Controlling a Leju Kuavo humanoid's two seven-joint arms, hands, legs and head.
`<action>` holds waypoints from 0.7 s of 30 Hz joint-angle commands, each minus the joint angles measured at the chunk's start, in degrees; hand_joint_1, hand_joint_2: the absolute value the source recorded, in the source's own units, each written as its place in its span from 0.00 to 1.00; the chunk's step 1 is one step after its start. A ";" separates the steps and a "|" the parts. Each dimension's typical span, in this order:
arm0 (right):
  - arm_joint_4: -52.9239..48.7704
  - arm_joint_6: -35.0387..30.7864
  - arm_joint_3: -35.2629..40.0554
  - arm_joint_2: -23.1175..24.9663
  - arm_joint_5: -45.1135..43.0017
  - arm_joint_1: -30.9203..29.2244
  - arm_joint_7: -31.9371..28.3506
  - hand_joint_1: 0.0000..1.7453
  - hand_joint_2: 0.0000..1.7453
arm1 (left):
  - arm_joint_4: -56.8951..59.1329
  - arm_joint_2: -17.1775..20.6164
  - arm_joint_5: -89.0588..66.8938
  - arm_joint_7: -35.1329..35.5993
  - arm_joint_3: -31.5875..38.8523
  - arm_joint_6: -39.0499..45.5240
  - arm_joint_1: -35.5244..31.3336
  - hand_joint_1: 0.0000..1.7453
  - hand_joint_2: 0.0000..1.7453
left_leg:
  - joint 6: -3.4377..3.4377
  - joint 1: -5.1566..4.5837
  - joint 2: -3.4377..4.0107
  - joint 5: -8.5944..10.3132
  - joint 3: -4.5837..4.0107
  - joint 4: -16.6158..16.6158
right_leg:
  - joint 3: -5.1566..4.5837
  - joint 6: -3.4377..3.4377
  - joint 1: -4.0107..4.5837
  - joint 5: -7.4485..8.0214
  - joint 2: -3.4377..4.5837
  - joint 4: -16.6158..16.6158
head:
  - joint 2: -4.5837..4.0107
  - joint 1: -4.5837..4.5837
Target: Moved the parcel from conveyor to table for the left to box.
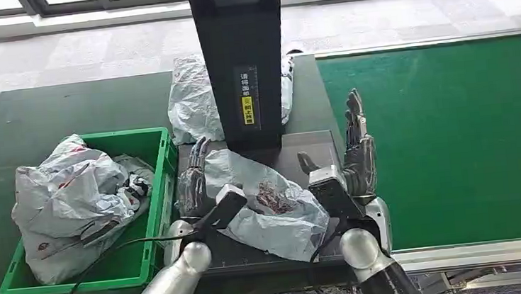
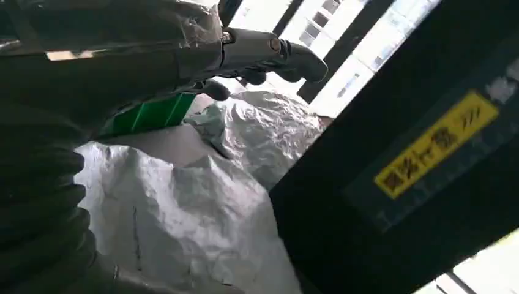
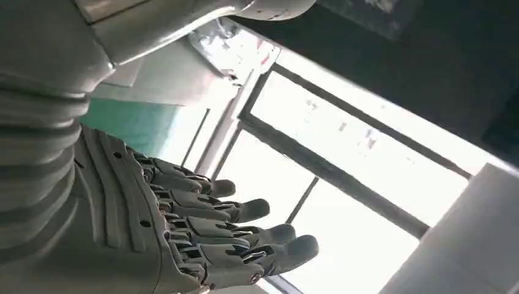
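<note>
You see the crumpled grey plastic parcel (image 1: 266, 207) on the dark worktop (image 1: 42, 123) between both hands: left hand (image 1: 193, 178) touching it with fingers extended, right hand (image 1: 357, 149) spread wide, empty, beside the green conveyor (image 1: 456, 137).

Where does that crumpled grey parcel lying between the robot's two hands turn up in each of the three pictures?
Head view: parcel lies low in the middle, on the dark plate.
Left wrist view: parcel fills the lower left.
Right wrist view: not in it.
Shared landmark: the black post with its yellow label.
</note>
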 commanded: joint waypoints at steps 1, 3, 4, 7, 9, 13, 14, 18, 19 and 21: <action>5.41 1.80 -9.95 3.78 -4.20 -3.73 -3.88 0.00 1.00 | 18.98 2.45 -14.47 5.17 -13.97 -28.72 -6.41 0.00 1.00 | 0.00 0.05 -0.10 0.02 0.27 -0.16 | 0.26 -0.07 0.02 0.03 0.22 -0.15 | -0.02 -0.02; 4.86 2.61 -10.38 3.89 -3.90 -3.45 -3.89 0.00 1.00 | 20.02 2.63 -15.37 4.50 -14.47 -34.16 -6.82 0.00 1.00 | 0.01 0.03 0.01 -0.01 0.19 -0.09 | 0.17 -0.03 0.01 0.02 0.21 -0.10 | 0.00 -0.02; 4.59 3.01 -10.60 3.99 -3.62 -3.27 -3.83 0.00 1.00 | 19.79 2.80 -15.77 4.03 -14.70 -35.77 -6.80 0.00 1.00 | 0.00 0.04 0.07 -0.03 0.23 -0.12 | 0.19 -0.05 0.01 0.02 0.31 -0.10 | 0.00 -0.02; 3.33 4.34 -11.43 4.29 -2.30 -2.04 -2.55 0.00 1.00 | 19.21 3.32 -16.43 1.74 -15.05 -41.26 -6.76 1.00 1.00 | 0.02 0.03 -0.18 0.01 0.46 -0.23 | 0.57 -0.03 0.00 -0.01 0.01 -0.21 | 0.00 -0.02; 2.88 4.94 -11.86 4.38 -1.73 -1.49 -2.10 0.00 1.00 | 18.76 3.35 -16.72 1.50 -14.86 -41.81 -6.79 1.00 1.00 | 0.06 0.02 -0.18 -0.05 0.69 -0.25 | 0.83 -0.01 -0.04 -0.09 0.00 -0.21 | 0.00 -0.02; -0.45 5.74 -13.40 4.81 0.01 0.52 -0.68 0.00 1.00 | 16.90 3.23 -17.54 1.69 -14.10 -41.13 -6.60 1.00 1.00 | 0.15 0.00 -0.23 -0.20 1.03 -0.22 | 1.19 0.07 -0.09 -0.30 -0.12 -0.18 | 0.00 0.00; -1.28 5.72 -13.82 4.91 0.19 1.08 -0.57 0.00 1.00 | 15.98 3.21 -17.91 2.13 -13.82 -39.08 -6.65 1.00 1.00 | 0.16 -0.01 -0.33 -0.24 1.07 -0.15 | 1.28 0.12 -0.10 -0.39 -0.28 -0.11 | 0.00 0.00; -6.08 7.05 -15.51 5.60 1.94 3.93 1.09 0.00 1.00 | 8.65 2.59 -17.23 1.09 -8.62 -27.57 -6.52 1.00 1.00 | 0.14 0.01 -0.37 -0.26 1.09 -0.11 | 1.31 0.11 -0.09 -0.39 -0.32 -0.09 | 0.00 0.00; -7.17 7.55 -15.85 5.75 2.13 4.59 1.61 0.00 1.00 | 5.33 2.62 -16.78 1.17 -7.00 -26.11 -6.37 1.00 1.00 | 0.13 0.01 -0.37 -0.22 1.03 -0.16 | 1.24 0.08 -0.09 -0.34 -0.24 -0.14 | 0.00 0.00; -7.88 7.78 -16.32 6.11 2.31 4.98 1.72 0.00 1.00 | -0.76 2.81 -17.87 2.45 -4.79 -20.71 -5.59 1.00 1.00 | 0.11 0.02 -0.34 -0.24 0.98 -0.09 | 1.14 0.06 -0.06 -0.35 -0.20 -0.08 | 0.00 0.00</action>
